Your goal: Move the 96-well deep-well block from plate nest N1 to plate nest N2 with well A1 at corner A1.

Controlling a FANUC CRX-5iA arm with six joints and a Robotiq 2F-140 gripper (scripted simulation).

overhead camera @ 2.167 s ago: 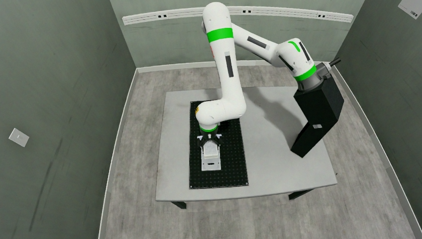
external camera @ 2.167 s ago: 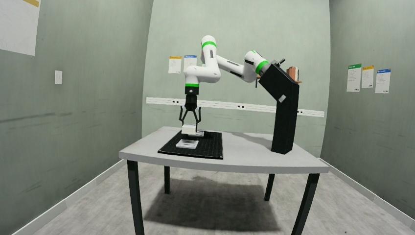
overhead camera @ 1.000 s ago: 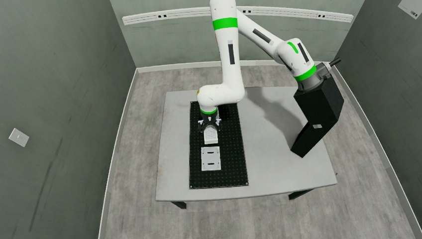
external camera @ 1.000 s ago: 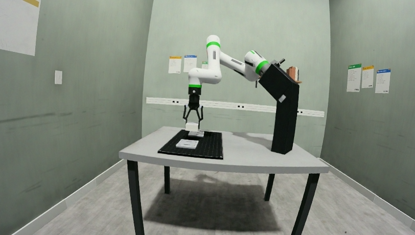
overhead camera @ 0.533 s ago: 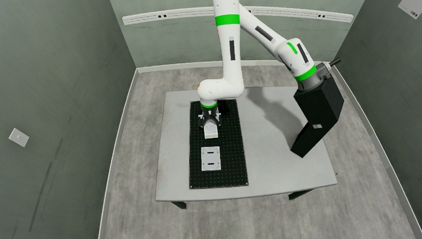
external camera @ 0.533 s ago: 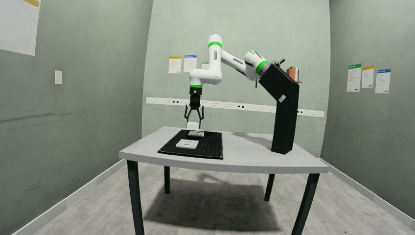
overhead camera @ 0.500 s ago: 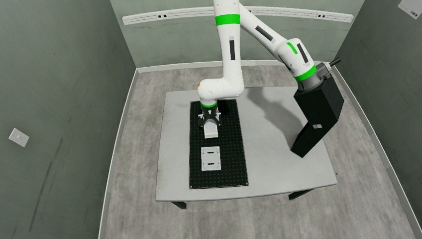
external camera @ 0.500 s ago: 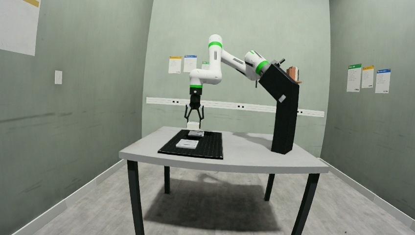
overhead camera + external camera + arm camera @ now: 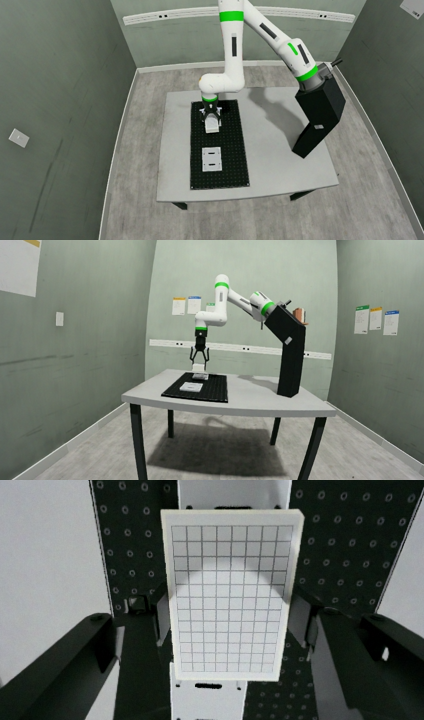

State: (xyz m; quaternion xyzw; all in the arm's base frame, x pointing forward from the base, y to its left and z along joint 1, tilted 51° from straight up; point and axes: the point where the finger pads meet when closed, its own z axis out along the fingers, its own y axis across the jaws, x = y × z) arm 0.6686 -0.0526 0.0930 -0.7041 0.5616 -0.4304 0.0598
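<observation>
End effector (image 9: 199,362): pinching the block (image 9: 198,367) by its two long sides, pads (image 9: 301,622) pressed against the walls, wells facing up. Carrying it in the air, level as far as the exterior view shows, well above the mat (image 9: 232,166) on the desk (image 9: 273,166).

Done so far, judging by how things lie:
- Block out of N1 (image 9: 211,149); nest bare, both slots showing.
- Grip made and lift made.
- Most of the transfer made: block hanging roughly over N2 (image 9: 199,376), the far nest in the exterior view. From the wrist camera, N2's white plate peeking out past one short end of the block and N1's past the other, so not yet centred lengthwise.

Left to do, as a judgement:
- Fine alignment over N2, sides parallel to the locators.
- Check of orientation: cut-off corner to the A1 mark. Cannot tell from these views which corner is cut, nor read any A1 mark on the nest.
- Straight descent until flat inside the locators, no edge riding up on one.
- Release and retreat upward.

Roughly two thirds through: pick and carry behind, placement ahead. Main risk now a skewed or offset set-down, leaving the block tilted on a locator.
</observation>
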